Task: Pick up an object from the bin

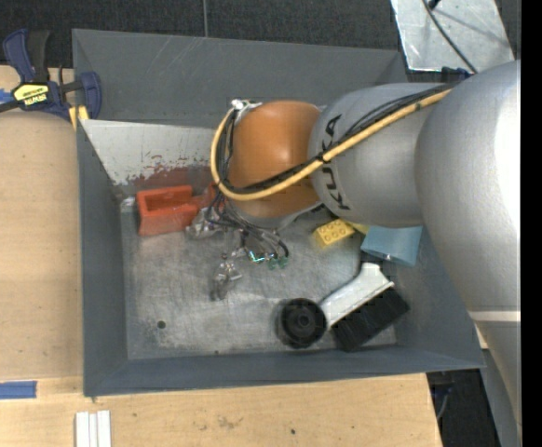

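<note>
Jaws: low over bare floor of the grey metal bin (103, 277); apart or together cannot be told. Nearest candidate: red rectangular plastic block (164, 208), lodged against the back wall, likely limiting approach.

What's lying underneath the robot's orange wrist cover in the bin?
Below the orange wrist cover hangs the claw, over grey bin floor. A yellow studded brick pokes out at its lower right. Anything directly beneath is hidden.

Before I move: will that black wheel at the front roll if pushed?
Probably not: the wheel seems to lie flat, so it would likely slide. It looks rigid. The black block beside it may stop a push that way.
</note>
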`<action>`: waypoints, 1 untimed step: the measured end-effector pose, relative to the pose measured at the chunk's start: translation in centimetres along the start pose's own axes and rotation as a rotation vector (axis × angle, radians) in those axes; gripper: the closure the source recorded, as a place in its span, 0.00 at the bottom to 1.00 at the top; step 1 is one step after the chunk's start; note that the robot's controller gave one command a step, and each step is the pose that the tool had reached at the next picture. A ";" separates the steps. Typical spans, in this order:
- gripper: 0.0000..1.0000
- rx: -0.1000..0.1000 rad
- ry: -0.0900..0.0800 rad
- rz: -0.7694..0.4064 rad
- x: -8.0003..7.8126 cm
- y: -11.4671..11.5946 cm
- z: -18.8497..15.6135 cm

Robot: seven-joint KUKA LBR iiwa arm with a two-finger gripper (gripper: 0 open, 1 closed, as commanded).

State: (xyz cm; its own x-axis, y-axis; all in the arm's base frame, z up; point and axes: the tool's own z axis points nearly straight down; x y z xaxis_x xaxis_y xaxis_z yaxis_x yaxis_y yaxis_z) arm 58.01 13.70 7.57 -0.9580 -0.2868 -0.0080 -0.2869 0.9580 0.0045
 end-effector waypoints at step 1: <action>0.00 -0.005 -0.001 0.172 0.8 -1.8 0.0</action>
State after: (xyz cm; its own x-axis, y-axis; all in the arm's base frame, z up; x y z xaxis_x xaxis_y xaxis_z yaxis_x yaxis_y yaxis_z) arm 57.77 11.73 7.53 -0.9929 -0.1189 -0.0078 -0.1190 0.9928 0.0108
